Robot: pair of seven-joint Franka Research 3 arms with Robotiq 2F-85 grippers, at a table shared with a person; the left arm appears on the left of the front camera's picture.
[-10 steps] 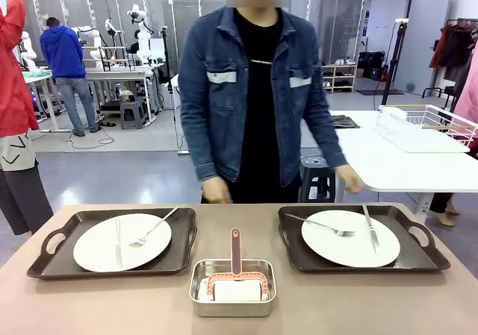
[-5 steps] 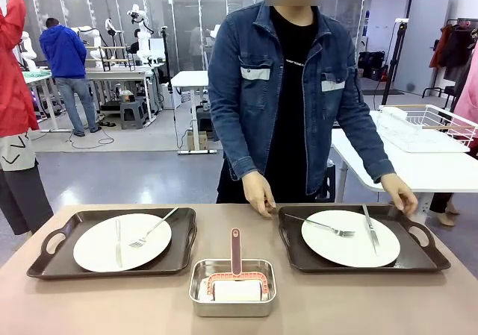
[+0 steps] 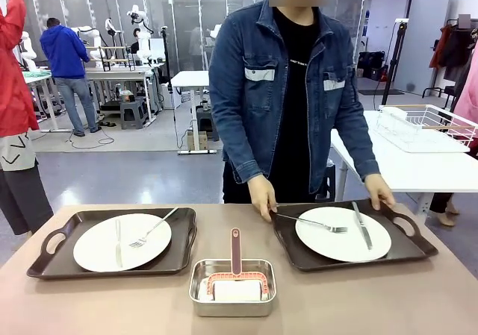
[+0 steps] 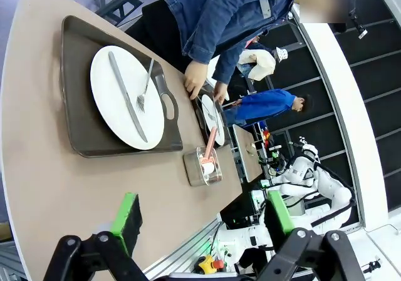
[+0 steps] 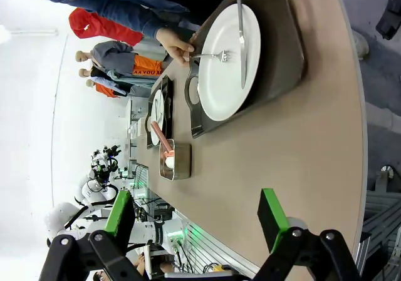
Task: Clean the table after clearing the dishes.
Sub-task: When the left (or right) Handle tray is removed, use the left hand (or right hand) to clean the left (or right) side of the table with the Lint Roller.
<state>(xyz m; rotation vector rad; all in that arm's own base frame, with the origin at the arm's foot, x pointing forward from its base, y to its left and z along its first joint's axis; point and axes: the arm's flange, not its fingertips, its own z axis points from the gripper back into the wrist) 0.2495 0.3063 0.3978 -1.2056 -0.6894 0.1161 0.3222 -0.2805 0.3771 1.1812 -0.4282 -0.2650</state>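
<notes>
Two round, flat white dishes, a left plate (image 3: 93, 249) and a right plate (image 3: 328, 245), each bear a steel knife and fork. They lie on dark brown handled trays whose long sides run across the matte tan table (image 3: 358, 298), flanking a shiny steel pan (image 3: 232, 309). A person's near hand (image 3: 261, 195) and far hand (image 3: 379, 193) grasp the right tray (image 3: 286, 247) at its far rim, while the left gripper (image 4: 203, 221) and right gripper (image 5: 195, 221) are both released, jaws wide.

Front faces across table (image 3: 112, 305), wrists overlook it
</notes>
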